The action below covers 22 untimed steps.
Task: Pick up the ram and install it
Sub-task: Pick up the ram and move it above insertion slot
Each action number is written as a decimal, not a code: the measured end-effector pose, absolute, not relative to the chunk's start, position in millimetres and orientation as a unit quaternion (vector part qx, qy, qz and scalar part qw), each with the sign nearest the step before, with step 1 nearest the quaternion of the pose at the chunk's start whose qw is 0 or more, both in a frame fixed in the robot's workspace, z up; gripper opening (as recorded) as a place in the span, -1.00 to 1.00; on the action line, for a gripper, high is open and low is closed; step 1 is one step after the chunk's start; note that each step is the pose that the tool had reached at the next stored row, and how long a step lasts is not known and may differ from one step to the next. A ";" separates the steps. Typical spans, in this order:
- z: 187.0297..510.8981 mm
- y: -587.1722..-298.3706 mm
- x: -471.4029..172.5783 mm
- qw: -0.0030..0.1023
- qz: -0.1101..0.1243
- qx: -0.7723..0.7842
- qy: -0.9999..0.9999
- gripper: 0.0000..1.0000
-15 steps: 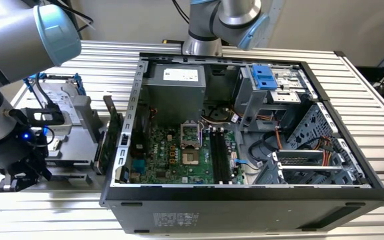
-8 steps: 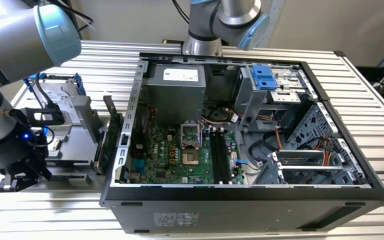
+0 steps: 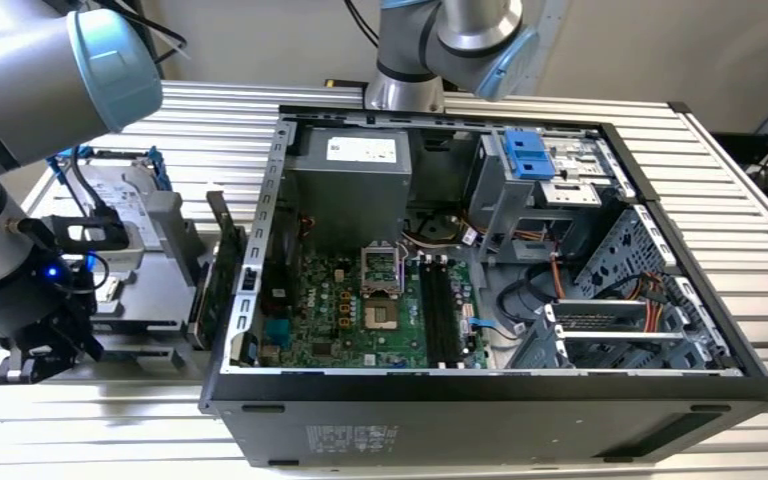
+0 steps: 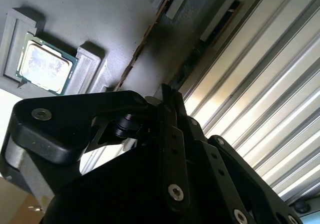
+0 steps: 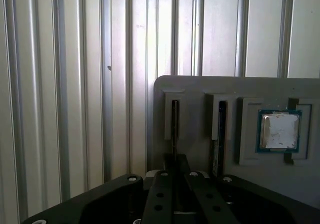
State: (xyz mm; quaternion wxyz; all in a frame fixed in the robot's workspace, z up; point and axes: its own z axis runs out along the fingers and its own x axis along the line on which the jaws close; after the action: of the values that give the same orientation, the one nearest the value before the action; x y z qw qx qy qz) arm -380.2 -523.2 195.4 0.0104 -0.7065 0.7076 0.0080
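1. The gripper [image 3: 44,355] hangs low at the exterior view's left, over the grey holder [image 5: 200,92]. That holder lies on the ribbed table [image 3: 91,425], just beside the open computer case [image 3: 491,388].
2. In the first wrist view the ram [image 5: 174,134] stands on edge in 1 of the holder's 2 narrow slots. The gripper [image 5: 176,166] sits in line with it, right at its near end.
3. A second dark stick [image 5: 218,151] appears to stand in the neighbouring slot, and a processor chip [image 5: 279,130] lies in a square pocket beyond that.
4. I cannot tell whether the gripper is clamped on the ram or merely around it, because its own dark body hides the contact.
5. I judge the step in hand to be the grasp of the ram in its slot.
6. To do it well, the grip should be centred on the thin board, parallel to the slot, and should press the 2 flat faces evenly.
7. Any tilt risks wedging the board against the slot walls or bending it, and drifting sideways risks knocking the neighbouring stick.
8. The memory sockets [image 3: 444,310] on the motherboard [image 3: 337,310] lie well apart, to the exterior view's right inside the case. They look empty, so installing is not yet done.
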 end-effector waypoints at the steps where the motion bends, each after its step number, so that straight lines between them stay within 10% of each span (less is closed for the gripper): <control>1: 195.9 -523.2 -380.2 0.010 0.008 -0.706 0.708 -1.00; 22: 215.8 -523.2 -380.4 0.010 0.008 -0.706 0.708 -1.00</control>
State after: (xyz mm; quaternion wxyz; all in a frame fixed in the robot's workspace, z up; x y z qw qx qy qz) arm -380.4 -523.2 215.8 0.0103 -0.7064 0.7077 0.0080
